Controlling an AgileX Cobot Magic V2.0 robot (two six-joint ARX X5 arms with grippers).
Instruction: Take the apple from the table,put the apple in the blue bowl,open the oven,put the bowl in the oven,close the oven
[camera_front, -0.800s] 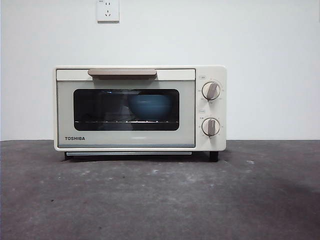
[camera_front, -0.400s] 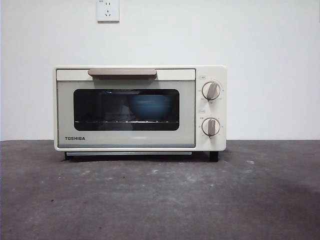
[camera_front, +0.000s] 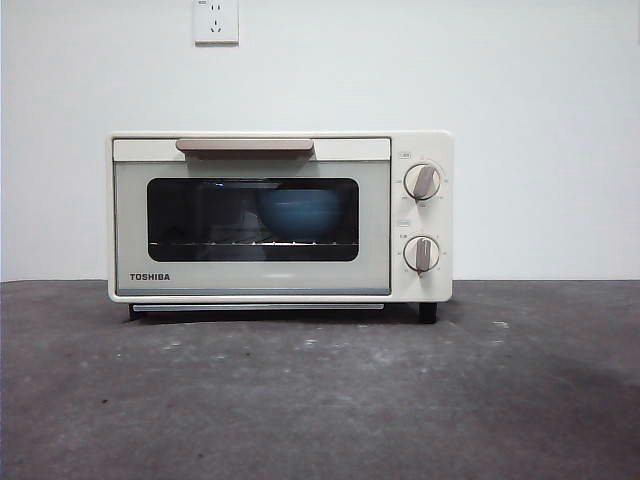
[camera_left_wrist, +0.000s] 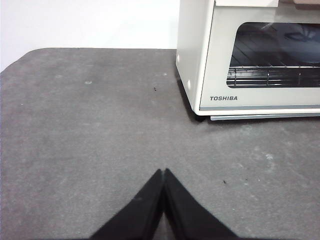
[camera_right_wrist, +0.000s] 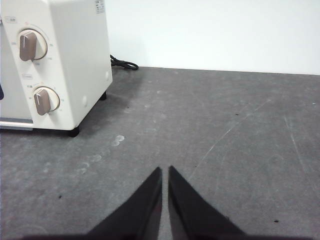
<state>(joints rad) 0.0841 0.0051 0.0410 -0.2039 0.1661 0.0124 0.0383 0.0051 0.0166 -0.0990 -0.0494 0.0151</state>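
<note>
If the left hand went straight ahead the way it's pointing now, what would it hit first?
Probably nothing: the left hand points across bare table, passing beside the oven toward the far edge, though depth is hard to judge.

Looks like lab or test setup, not real kitchen: lone toaster oven (camera_front: 280, 217) on scuffed dark grey table (camera_front: 320, 400), bare white wall (camera_front: 520, 80), single wall socket (camera_front: 216, 21), black power cord (camera_right_wrist: 122, 63) trailing behind.

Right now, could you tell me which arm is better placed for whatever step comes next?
Neither: the oven is shut with the blue bowl inside. Both the left tool and right tool sit closed above the table.
</note>
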